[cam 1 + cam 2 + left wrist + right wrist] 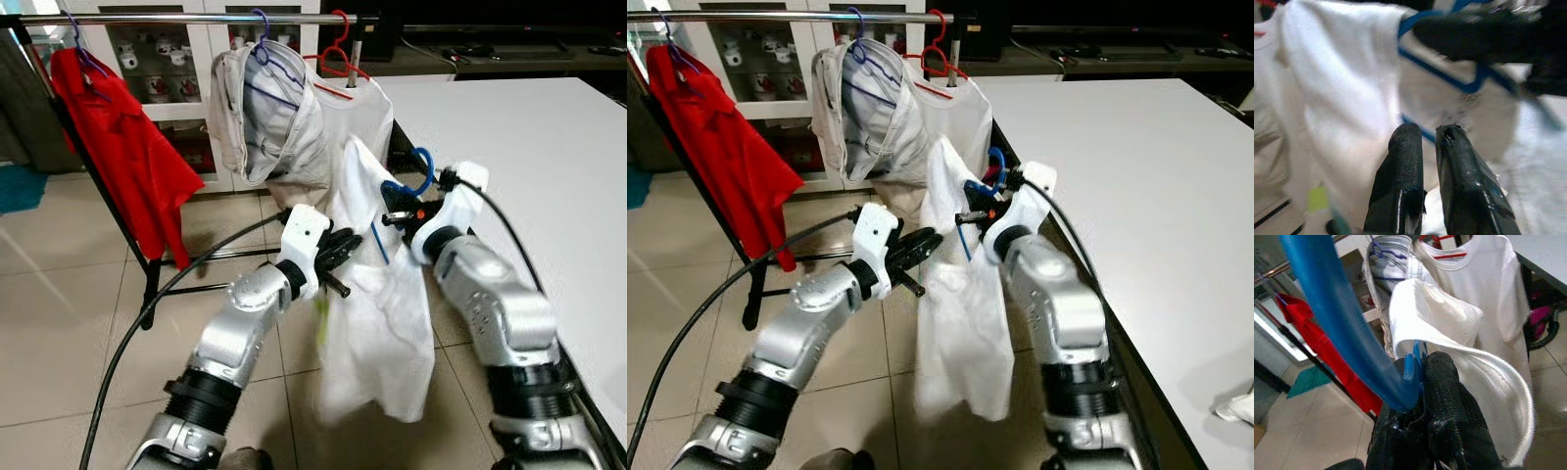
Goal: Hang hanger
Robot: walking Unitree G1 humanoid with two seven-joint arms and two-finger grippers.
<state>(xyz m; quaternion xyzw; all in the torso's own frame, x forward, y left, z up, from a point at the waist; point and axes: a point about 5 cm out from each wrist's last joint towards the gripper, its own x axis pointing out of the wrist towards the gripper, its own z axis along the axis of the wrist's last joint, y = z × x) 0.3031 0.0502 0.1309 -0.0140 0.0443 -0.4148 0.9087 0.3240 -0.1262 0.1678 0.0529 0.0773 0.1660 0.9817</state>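
Observation:
A blue hanger [423,163] carries a white shirt [377,323] that droops toward the floor. My right gripper [397,215] is shut on this hanger just below its hook, as the right wrist view shows [1420,363]. It holds the hanger below and in front of the metal rail [176,18]. My left gripper [343,247] is at the shirt's left edge, fingers together against the cloth [1429,132]; I cannot tell whether they pinch it.
On the rail hang a red shirt [122,147], a pale jacket [274,117] on a purple hanger, and a white T-shirt [358,113] on a red hanger [338,54]. A white table [519,147] runs along my right. A black cable [147,304] runs through the air from my left gripper.

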